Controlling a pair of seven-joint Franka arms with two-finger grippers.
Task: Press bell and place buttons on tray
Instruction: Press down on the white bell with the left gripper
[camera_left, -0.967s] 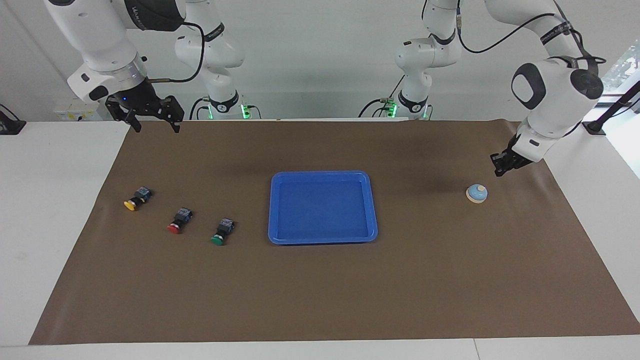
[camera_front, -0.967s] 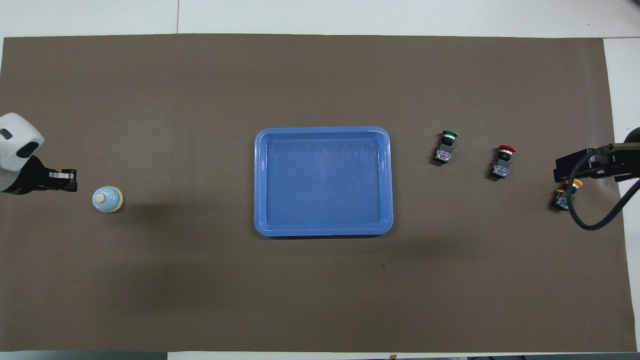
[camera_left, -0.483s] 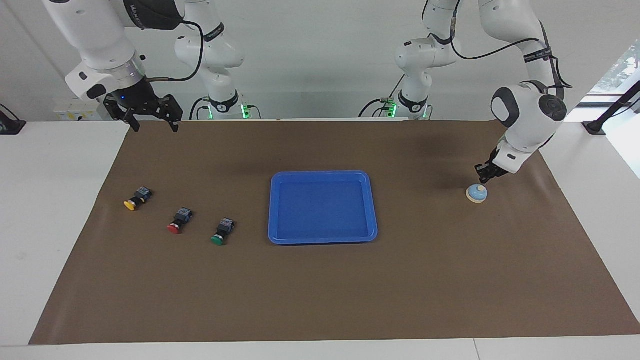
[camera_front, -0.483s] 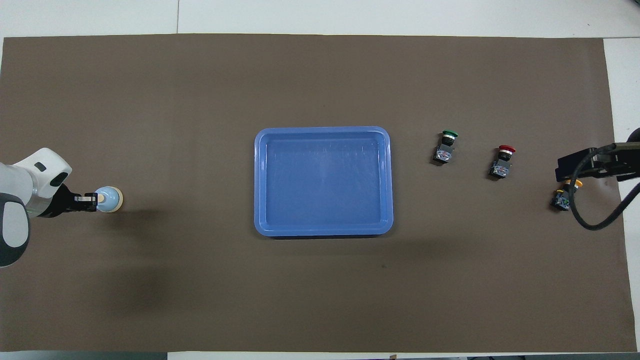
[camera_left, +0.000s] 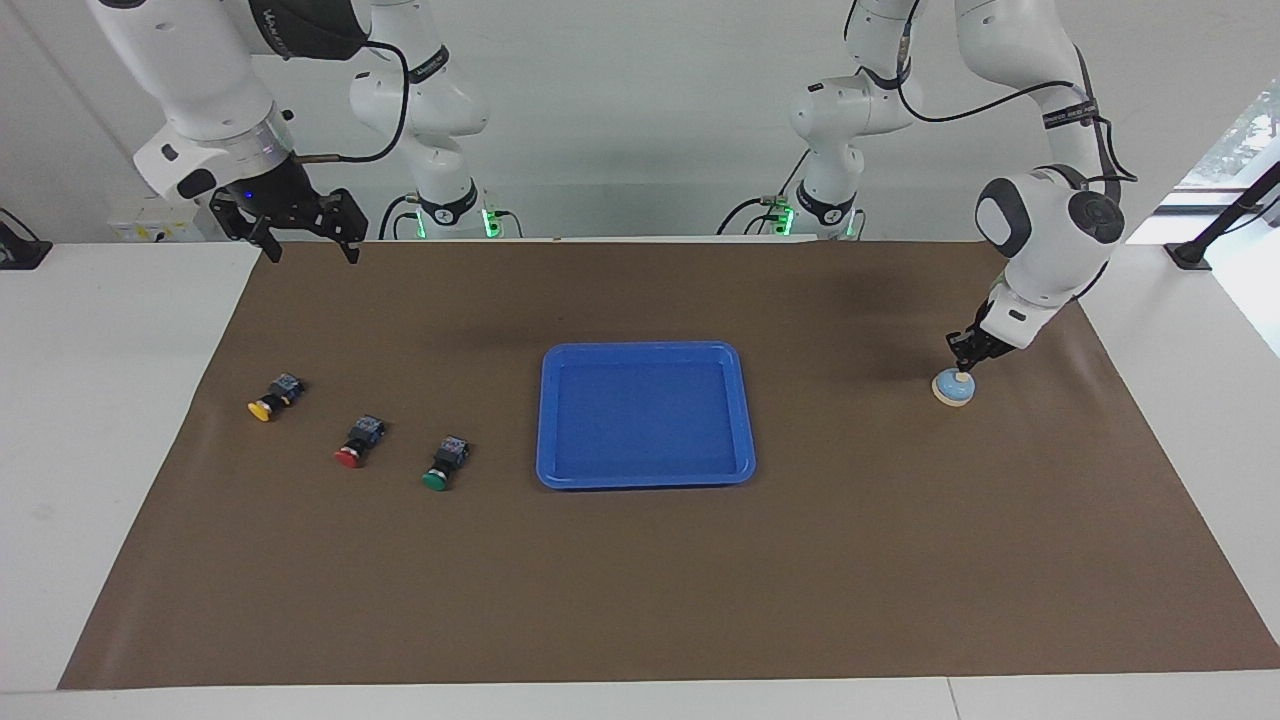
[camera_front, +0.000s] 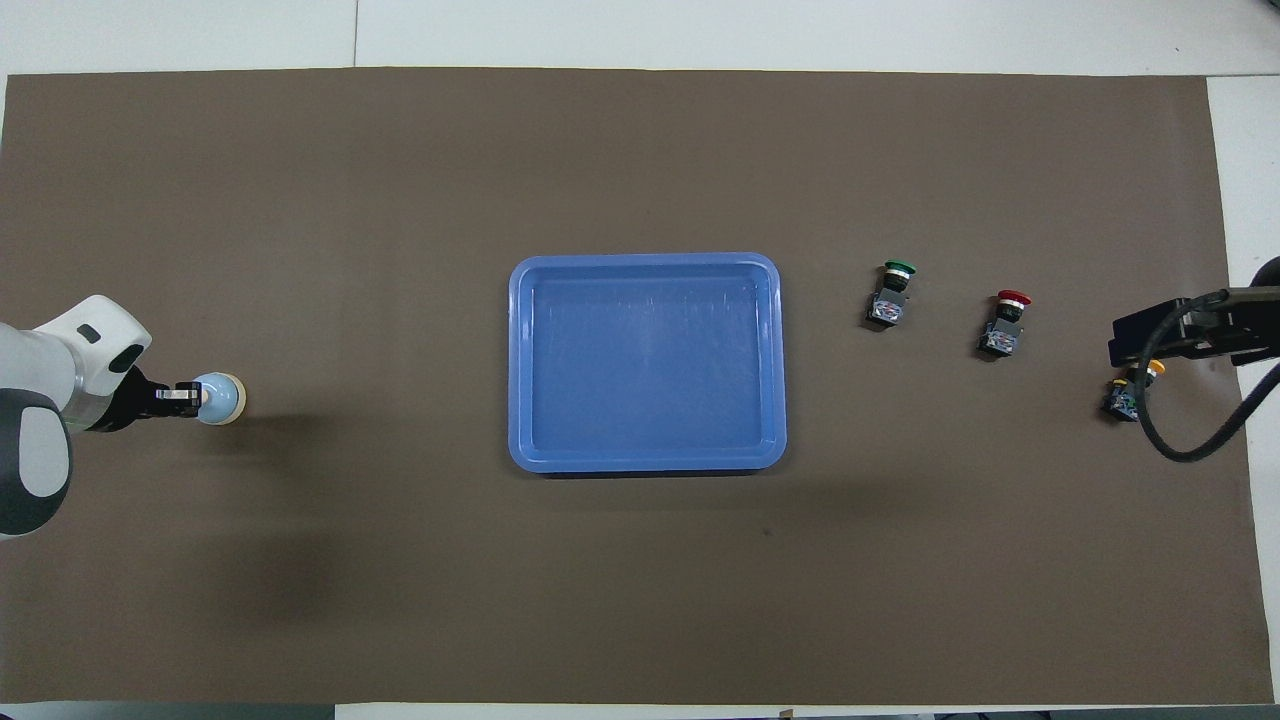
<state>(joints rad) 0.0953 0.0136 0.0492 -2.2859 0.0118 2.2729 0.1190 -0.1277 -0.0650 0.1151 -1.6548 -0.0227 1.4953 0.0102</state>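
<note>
Facing view: the left pincer, fingertips pressed together, sits on the knob of the bell, which stands near the tabletop edge at the left arm's end. The right pincer waits with its fingers spread wide above the corner near its own base. The tray lies mid-tabletop, bare. The yellow button, red button and green button lie on their sides in a slanting row between the tray and the right arm's end

Overhead view: the left pincer covers the bell's knob; the tray is bare, the green button nearest it, then red, then yellow half hidden under the right pincer

The buttons look light, rigid and liable to roll on their round caps; gripping each across its squarish black body seems safest
</note>
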